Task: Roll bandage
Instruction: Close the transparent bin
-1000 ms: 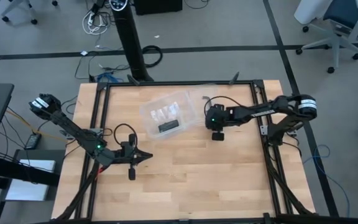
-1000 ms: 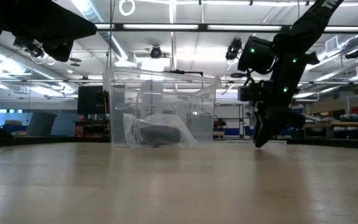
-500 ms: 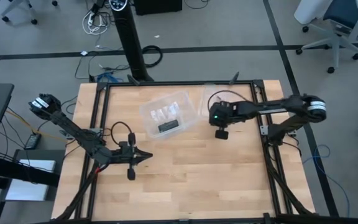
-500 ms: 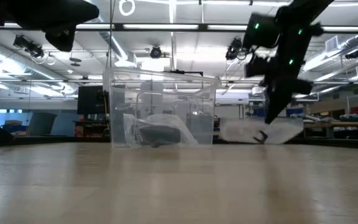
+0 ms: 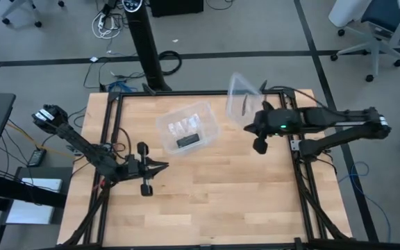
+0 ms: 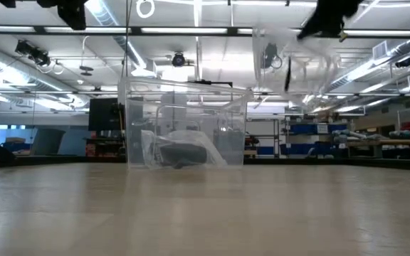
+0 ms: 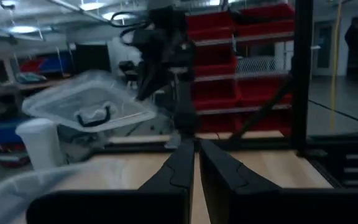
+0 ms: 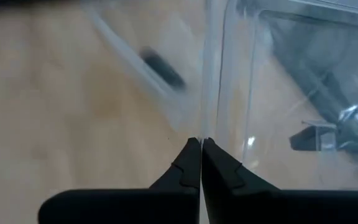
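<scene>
My right gripper (image 8: 201, 142) was pinched shut on the clear lid's (image 5: 240, 94) edge, held above the table's (image 5: 207, 187) far right corner. The bandage (image 5: 188, 141) lay in the clear box (image 5: 186, 128), inside a crinkly bag (image 6: 184, 146). The left wrist view showed the lid's black handle (image 7: 95, 116). My left gripper (image 7: 195, 144), nearly closed and empty, hovered near-left. I read no writing.

- Even, bright light on the table (image 5: 207, 187); shadows soft.
- Low view: ceiling strip lights (image 6: 191, 30) glare above the box (image 6: 185, 128).
- Box (image 8: 278, 93) motion-blurred in right wrist view.
- Left wrist view dim, soft focus.
</scene>
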{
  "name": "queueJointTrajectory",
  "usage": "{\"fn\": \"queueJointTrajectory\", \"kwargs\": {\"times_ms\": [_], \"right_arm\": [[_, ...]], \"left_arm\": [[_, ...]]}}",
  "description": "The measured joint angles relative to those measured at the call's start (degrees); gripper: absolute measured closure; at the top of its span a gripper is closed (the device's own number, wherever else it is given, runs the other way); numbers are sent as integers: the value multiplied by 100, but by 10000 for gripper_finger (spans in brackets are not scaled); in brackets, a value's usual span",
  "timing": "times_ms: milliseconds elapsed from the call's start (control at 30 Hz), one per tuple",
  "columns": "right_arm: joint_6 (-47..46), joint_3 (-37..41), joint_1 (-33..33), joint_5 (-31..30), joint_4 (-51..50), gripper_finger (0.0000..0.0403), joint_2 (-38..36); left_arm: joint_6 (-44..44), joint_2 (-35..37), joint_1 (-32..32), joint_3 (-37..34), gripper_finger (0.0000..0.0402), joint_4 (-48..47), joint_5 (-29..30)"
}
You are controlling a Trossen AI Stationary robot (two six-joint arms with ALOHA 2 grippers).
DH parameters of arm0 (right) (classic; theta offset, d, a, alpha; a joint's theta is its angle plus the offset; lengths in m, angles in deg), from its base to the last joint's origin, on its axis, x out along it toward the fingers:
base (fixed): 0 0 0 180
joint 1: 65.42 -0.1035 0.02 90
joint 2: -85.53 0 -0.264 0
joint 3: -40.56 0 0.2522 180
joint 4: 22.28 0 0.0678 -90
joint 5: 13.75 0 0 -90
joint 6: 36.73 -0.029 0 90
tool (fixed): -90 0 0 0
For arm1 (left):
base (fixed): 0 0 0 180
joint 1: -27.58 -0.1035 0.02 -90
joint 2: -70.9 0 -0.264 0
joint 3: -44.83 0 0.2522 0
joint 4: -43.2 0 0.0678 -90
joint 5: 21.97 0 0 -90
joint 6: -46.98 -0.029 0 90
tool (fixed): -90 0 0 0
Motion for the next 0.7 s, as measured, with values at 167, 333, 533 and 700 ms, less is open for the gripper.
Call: {"fn": "queueJointTrajectory", "kwargs": {"times_ms": [167, 333, 533, 700], "right_arm": [[135, -265, -664, 379, 1119, 403, -342], [521, -274, -1288, 915, 2435, 403, -383], [829, -274, -1867, 1443, 3808, 403, -183], [893, -274, -2256, 1846, 4669, 403, 108]], "left_arm": [[-331, 0, -305, -2, 371, 495, -741], [2, 0, -903, -2, 371, 851, -2191], [419, -3, -1588, -4, 368, 1165, -2998], [55, -7, -1939, 45, 335, 1312, -2995]]}}
